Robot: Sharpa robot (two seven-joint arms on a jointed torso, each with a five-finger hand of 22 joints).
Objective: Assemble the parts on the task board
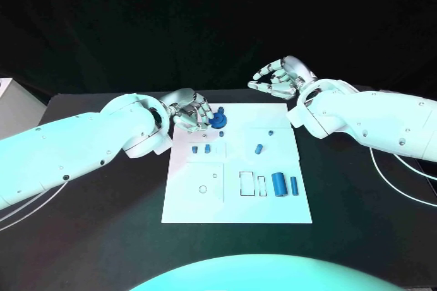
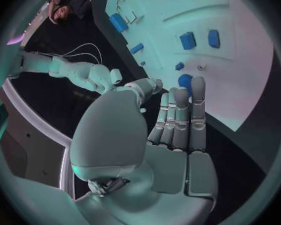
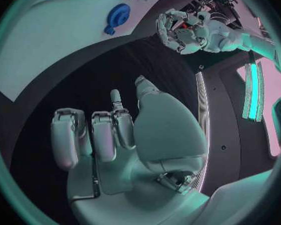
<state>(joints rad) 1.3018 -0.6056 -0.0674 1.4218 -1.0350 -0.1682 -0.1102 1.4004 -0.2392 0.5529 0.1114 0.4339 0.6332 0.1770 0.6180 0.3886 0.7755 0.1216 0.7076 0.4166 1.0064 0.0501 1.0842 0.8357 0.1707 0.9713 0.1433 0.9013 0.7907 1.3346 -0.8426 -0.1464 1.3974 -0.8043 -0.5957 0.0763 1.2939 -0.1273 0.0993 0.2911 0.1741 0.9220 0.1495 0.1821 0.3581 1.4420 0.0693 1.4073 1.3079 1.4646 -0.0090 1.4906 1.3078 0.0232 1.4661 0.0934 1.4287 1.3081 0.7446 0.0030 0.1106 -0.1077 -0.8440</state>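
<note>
The white rectangular task board (image 1: 239, 202) lies flat in the middle of the black tabletop (image 1: 364, 240), its long side running away from the robot. On its far left corner stands a round blue gear-like part (image 1: 220, 120), and just nearer lie two small blue blocks (image 1: 201, 148) side by side, with a small blue peg (image 1: 259, 148) to their right and a tiny blue piece (image 1: 269, 132) beyond that. Near the board's right edge two blue cylinders (image 1: 286, 185) lie parallel, next to rectangular outlined slots (image 1: 247, 183). The silver left hand (image 1: 189, 112) hovers over the far left corner, right beside the gear-like part, fingers held straight and close together in the left wrist view, gripping nothing. The silver right hand (image 1: 282, 77) hangs beyond the board's far right corner over the tabletop, its fingers curled inward around nothing.
</note>
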